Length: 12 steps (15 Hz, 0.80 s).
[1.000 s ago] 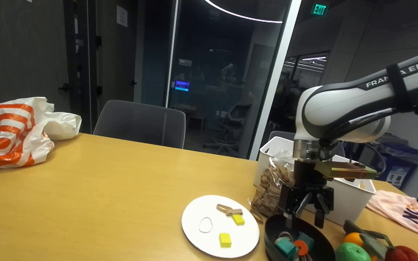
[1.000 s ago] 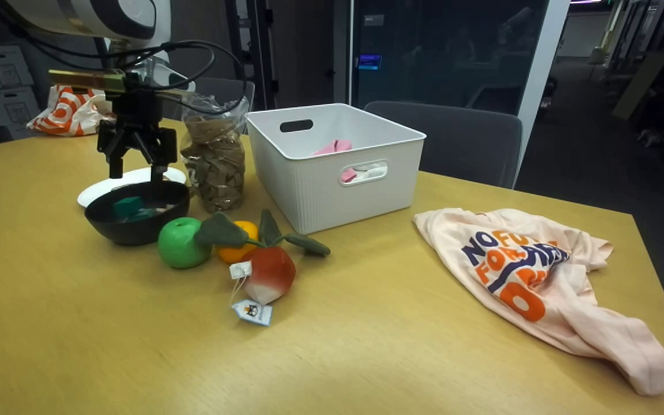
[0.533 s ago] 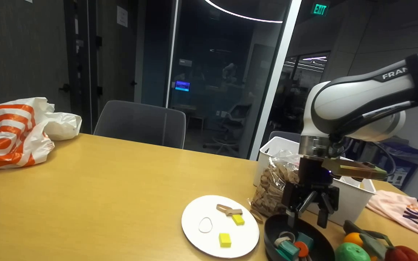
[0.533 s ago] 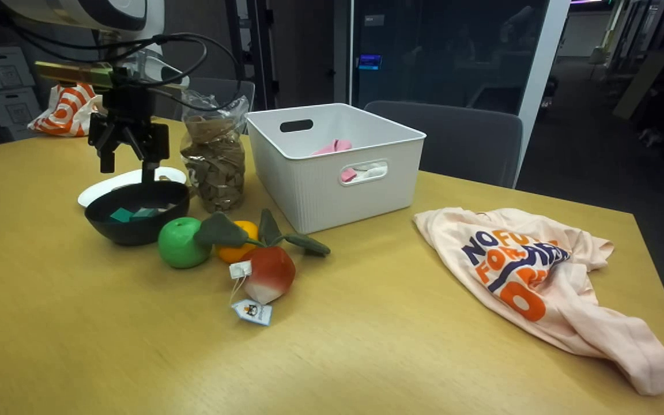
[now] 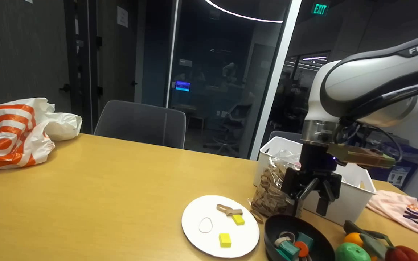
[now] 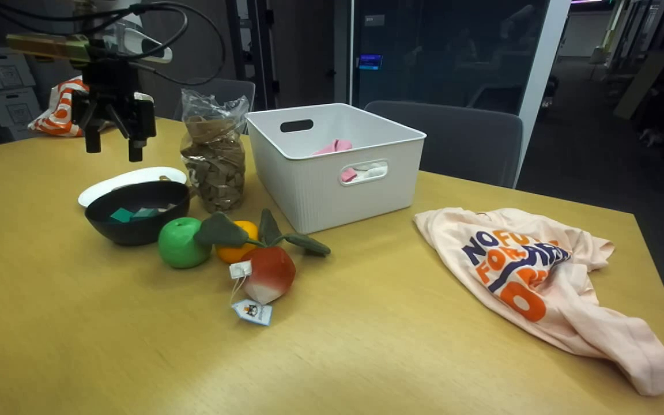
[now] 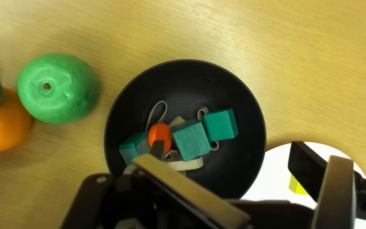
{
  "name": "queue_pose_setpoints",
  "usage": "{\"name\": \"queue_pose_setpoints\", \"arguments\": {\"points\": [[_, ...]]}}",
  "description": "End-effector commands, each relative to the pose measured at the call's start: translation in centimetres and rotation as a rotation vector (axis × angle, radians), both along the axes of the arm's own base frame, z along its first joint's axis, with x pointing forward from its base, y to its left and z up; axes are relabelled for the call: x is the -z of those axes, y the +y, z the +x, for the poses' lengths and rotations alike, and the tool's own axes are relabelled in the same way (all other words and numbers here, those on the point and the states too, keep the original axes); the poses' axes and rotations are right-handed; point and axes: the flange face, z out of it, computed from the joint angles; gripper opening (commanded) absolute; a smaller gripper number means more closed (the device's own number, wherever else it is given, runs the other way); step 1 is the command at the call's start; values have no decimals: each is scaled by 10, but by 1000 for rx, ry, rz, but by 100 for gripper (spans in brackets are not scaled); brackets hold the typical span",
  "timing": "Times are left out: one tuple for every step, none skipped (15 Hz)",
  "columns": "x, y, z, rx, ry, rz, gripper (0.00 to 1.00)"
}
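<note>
My gripper (image 5: 308, 209) is open and empty above the black bowl (image 5: 321, 242). It also hangs above the bowl (image 6: 130, 233) in an exterior view (image 6: 114, 148). In the wrist view its fingers (image 7: 229, 149) are wide apart, one in front of the bowl (image 7: 186, 82) and one in front of the white plate (image 7: 272, 175). The bowl holds several green blocks (image 7: 191, 141), an orange piece (image 7: 160, 135) and tan bands (image 7: 186, 165). The plate (image 5: 194, 232) carries two yellow blocks (image 5: 225, 240), tan bands (image 5: 224, 208) and a thin white band (image 5: 200, 224).
A clear bag of brown bands (image 6: 214, 167) stands by a white basket (image 6: 355, 202). A green apple (image 6: 184, 245), an orange fruit (image 6: 229, 252) and a red toy vegetable (image 6: 271, 274) lie beside the bowl. A pink cloth (image 6: 516, 230) and a shopping bag (image 5: 9, 134) lie farther off.
My open gripper has risen away from the bowl, shifting right in an exterior view and left in another. A green block in the bowl has settled lower.
</note>
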Motion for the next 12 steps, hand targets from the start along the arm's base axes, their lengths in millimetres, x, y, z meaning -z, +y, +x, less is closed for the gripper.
{"name": "queue_pose_setpoints", "arguments": {"points": [[-32, -9, -14, 40, -58, -37, 100], [-39, -11, -16, 52, -68, -47, 100], [-45, -12, -18, 62, -74, -54, 100], [-51, -14, -22, 71, -75, -60, 100], [-57, -15, -27, 77, -65, -62, 100], [-62, -17, -31, 85, -56, -67, 100], [-48, -10, -17, 60, -48, -50, 100], [-53, -11, -20, 65, -46, -54, 100], [-56, -12, -23, 68, -49, -56, 100], [-57, -12, -25, 70, -50, -57, 100], [-57, -13, -25, 71, -49, -58, 100], [-56, -13, -26, 72, -47, -59, 100]]}}
